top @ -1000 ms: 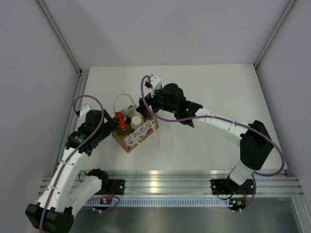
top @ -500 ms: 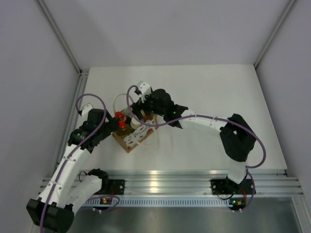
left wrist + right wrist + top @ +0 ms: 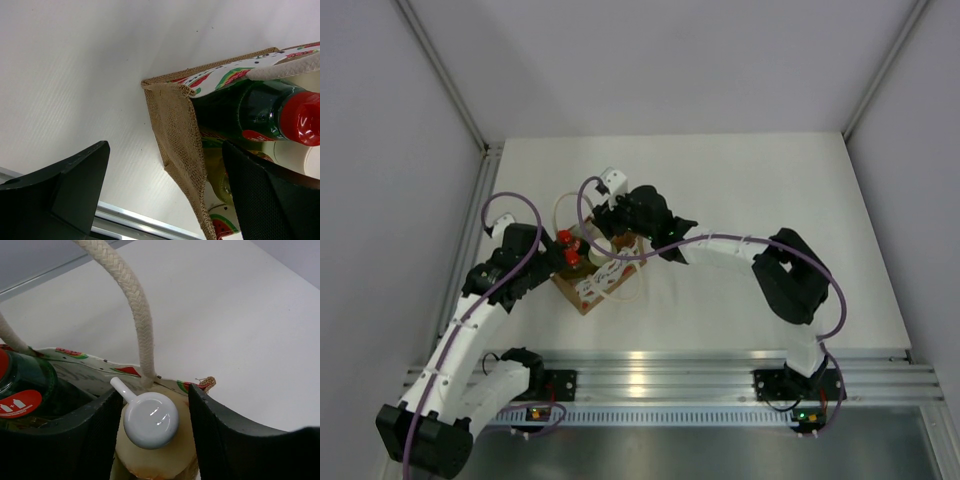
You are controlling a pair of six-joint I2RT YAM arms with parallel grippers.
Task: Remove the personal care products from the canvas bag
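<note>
**Right fingers straddle the pump bottle; the bag is not held**

From above, the bag point(image 3: 588, 285) sits left of centre on the table point(image 3: 770, 190) with the bottles inside it, two red caps point(image 3: 567, 247) showing. The right gripper point(image 3: 603, 238) is down over its far side and the left gripper point(image 3: 542, 252) is at its left edge. Neither set of fingers can be read here.

In the left wrist view the fingers are spread wide at lower left and lower right. The bag's woven corner stands between them, and they grip nothing. A dark green bottle point(image 3: 235, 107) leans at upper right. The right-hand finger mostly hides a yellowish bottle point(image 3: 216, 176) below it.

In the right wrist view the fingers are spread either side of the pump bottle point(image 3: 150, 422) at bottom centre, with a sliver of gap right of the pump head. The frame's lower edge cuts off the bottle's body, so I cannot tell whether the pads touch it. A rope handle point(image 3: 135, 305) arcs just behind the nozzle.

The nozzle could catch that handle on the way up. With the left fingers apart, the light bag may rise with the bottle. A pinch on the rounded pump head could slip.
</note>
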